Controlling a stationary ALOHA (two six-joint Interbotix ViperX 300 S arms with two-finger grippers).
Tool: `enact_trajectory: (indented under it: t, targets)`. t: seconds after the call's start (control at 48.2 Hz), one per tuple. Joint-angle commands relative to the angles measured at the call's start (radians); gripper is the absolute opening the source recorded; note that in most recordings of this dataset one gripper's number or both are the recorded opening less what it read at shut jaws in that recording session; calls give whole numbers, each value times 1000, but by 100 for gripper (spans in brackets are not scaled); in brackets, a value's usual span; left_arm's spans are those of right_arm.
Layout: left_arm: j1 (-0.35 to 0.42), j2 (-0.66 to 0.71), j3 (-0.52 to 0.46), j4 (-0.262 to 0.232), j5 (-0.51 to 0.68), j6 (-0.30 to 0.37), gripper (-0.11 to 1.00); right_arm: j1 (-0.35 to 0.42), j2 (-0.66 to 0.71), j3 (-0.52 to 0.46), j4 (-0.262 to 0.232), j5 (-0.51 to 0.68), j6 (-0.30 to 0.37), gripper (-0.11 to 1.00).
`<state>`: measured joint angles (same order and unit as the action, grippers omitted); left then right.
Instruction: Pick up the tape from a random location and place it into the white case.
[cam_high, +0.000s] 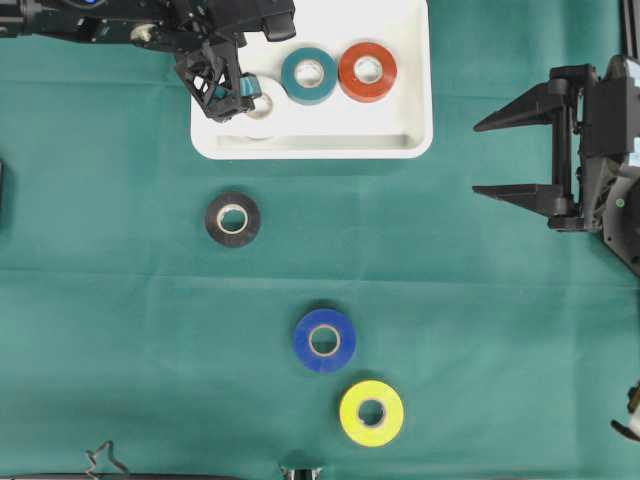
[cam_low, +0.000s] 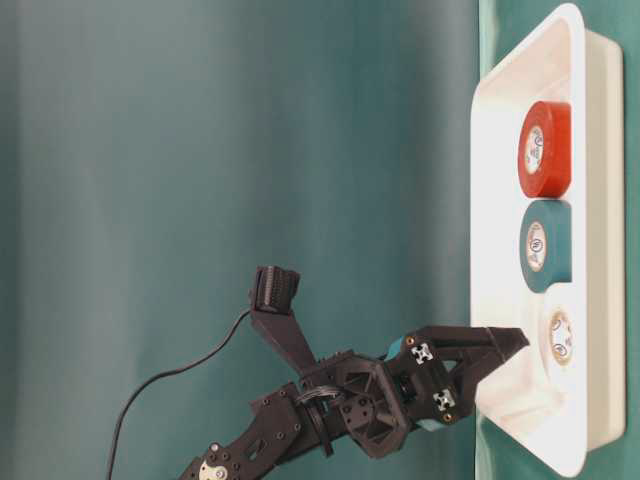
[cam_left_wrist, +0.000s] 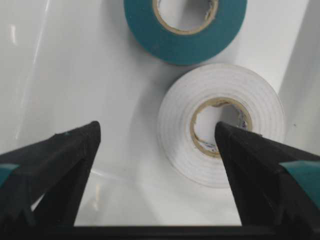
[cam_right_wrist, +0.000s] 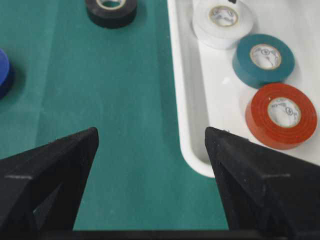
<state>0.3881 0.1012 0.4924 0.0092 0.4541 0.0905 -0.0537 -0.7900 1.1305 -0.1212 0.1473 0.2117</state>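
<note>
The white case (cam_high: 310, 148) sits at the back middle and holds a white tape roll (cam_high: 262, 108), a teal roll (cam_high: 308, 75) and a red roll (cam_high: 367, 71), all lying flat. My left gripper (cam_high: 232, 95) is open just above the case's left end. In the left wrist view (cam_left_wrist: 157, 135) the white roll (cam_left_wrist: 175, 125) lies on the case floor, with the right finger over its core and the left finger apart from it. My right gripper (cam_high: 490, 155) is open and empty at the right, beside the case (cam_right_wrist: 182, 125).
On the green cloth lie a black roll (cam_high: 233, 218) in front of the case, a blue roll (cam_high: 324, 340) at the middle front and a yellow roll (cam_high: 371, 412) just beside it.
</note>
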Motion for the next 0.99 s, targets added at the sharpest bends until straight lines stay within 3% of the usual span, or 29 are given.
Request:
enact_trajectory:
  t: [0.0, 0.187, 0.705, 0.974]
  targets:
    - [3, -25, -9, -2, -3, 2, 97, -2, 2, -25, -2, -6, 0, 85]
    - [3, -38, -18, -2, 12, 3, 97, -2, 3, -25, -2, -6, 0, 85]
    - [-5, -190, -101, -2, 207, 3, 97, -2, 3, -32, -2, 0, 0, 85]
    - [-14, -213, -91, -2, 209, 9, 97, -2, 3, -35, -2, 6, 0, 85]
